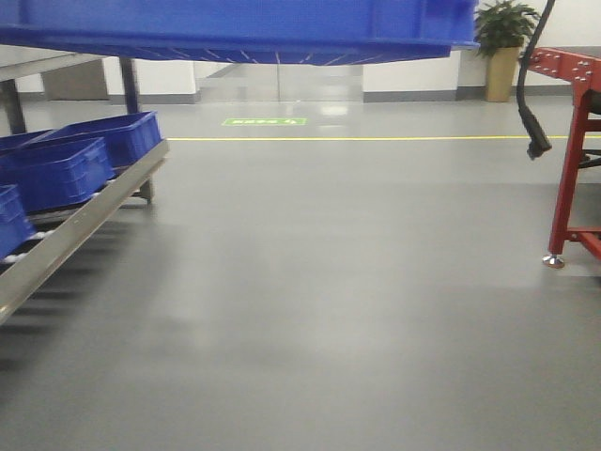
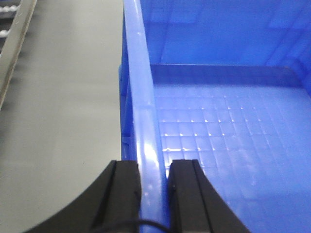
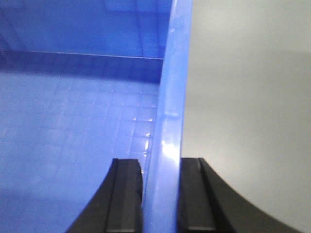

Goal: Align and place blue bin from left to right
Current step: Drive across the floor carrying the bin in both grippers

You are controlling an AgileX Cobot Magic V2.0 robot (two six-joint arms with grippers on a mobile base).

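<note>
Grippers (image 2: 154, 167) (image 3: 160, 165) pinch blue bin (image 1: 235, 23), grey floor (image 1: 329, 282) (glossy)

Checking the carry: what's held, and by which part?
The blue bin, by its opposite side rims: left end effector pinches one rim, right end effector the other.

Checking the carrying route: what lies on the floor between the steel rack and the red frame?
Only bare grey floor, crossed by a yellow line farther back; the exterior front-facing view shows it.
</note>
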